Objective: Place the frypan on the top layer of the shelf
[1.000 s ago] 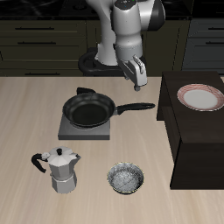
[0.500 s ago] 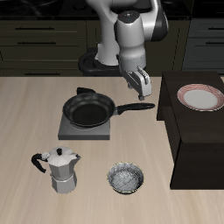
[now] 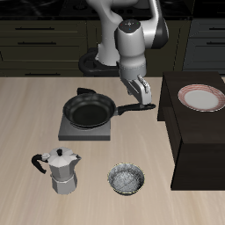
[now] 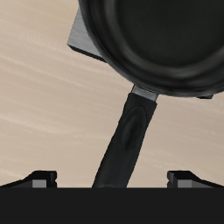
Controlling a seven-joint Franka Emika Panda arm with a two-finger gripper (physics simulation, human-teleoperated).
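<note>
Frypan [image 3: 89, 111] on grey burner plate [image 3: 72, 132] mid-table, long handle [image 4: 127, 140] pointing toward shelf [image 3: 195, 132]. Nearer the front edge: moka pot [image 3: 61, 170] and small silvery bowl [image 3: 126, 178], apart on the table [image 3: 26, 123]. Farther back, gripper [image 3: 141, 89] above the handle's outer end, jaws spread wide, straddling it without touching. Pink-rimmed plate [image 3: 201, 97] on shelf top.

Hand [image 3: 141, 90] lower now, seemingly just above the frypan [image 3: 90, 111] handle.
</note>
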